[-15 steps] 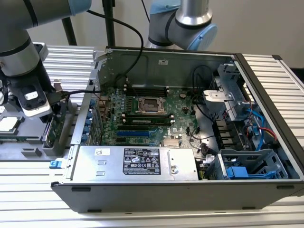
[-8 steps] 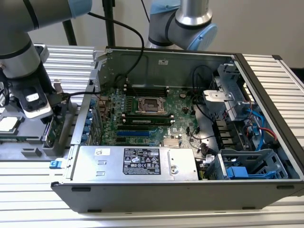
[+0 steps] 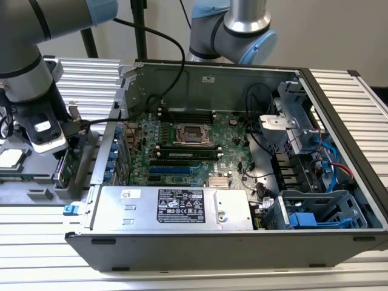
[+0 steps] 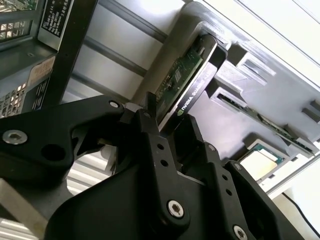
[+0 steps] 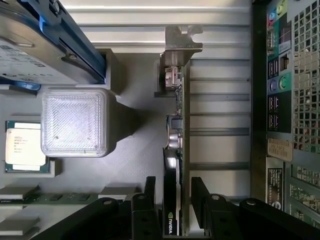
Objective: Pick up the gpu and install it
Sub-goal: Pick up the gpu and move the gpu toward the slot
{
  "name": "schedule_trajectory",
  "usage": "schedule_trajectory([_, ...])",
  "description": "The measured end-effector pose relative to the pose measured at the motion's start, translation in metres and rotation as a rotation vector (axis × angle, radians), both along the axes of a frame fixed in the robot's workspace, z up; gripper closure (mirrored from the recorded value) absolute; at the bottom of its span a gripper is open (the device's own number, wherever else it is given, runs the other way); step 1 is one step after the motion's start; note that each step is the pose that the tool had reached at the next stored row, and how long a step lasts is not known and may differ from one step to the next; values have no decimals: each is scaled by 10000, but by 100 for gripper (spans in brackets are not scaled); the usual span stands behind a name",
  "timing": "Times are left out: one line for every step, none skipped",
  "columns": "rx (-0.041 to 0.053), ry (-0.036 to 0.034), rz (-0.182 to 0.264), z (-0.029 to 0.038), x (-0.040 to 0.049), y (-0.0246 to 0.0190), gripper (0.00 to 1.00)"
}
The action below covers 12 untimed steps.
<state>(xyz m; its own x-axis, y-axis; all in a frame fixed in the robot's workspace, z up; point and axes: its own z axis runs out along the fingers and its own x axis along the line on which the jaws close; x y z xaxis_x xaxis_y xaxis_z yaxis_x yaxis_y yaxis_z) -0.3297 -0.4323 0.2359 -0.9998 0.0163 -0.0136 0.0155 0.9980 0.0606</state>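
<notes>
Black fingers (image 5: 200, 190) of my gripper (image 5: 174, 182) are standing narrowly apart, straddling the near end of the gpu (image 5: 184, 110); I judge they are not clamping it yet. The card is sitting on edge in the grey holder (image 5: 130, 165) just outside the computer case (image 5: 260, 100), its long axis running away from me toward its silver bracket (image 5: 181, 45). I am reckoning that what matters most is centring on the card, squeezing both flat faces squarely and lifting straight out of the slot.

I see white maker's lettering on gpu (image 4: 186, 82) edge, second wrist view — black printed label (image 3: 180, 206) on power supply (image 3: 121, 212), exterior view lower centre, fine print I can't read.
</notes>
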Motion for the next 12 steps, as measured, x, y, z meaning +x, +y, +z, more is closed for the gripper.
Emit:
schedule_trajectory([0, 0, 0, -3, 0, 0, 0])
schedule_trajectory([0, 0, 0, -4, 0, 0, 0])
schedule_trajectory([-1, 1, 0, -4, 0, 0, 0])
schedule_trajectory([1, -1, 0, -7, 0, 0, 0])
schedule_trajectory([1, -1, 0, -9, 0, 0, 0])
schedule_trajectory([1, -2, 0, -11, 0, 0, 0])
schedule_trajectory([1, -1, 0, -12, 0, 0, 0])
schedule_trajectory([1, -1, 0, -12, 0, 0, 0])
schedule_trajectory([0, 0, 0, -12, 0, 0, 0])
schedule_trajectory([0, 0, 0, -13, 0, 0, 0])
schedule_trajectory([1, -1, 0, -13, 0, 0, 0])
schedule_trajectory([0, -1, 0, -14, 0, 0, 0])
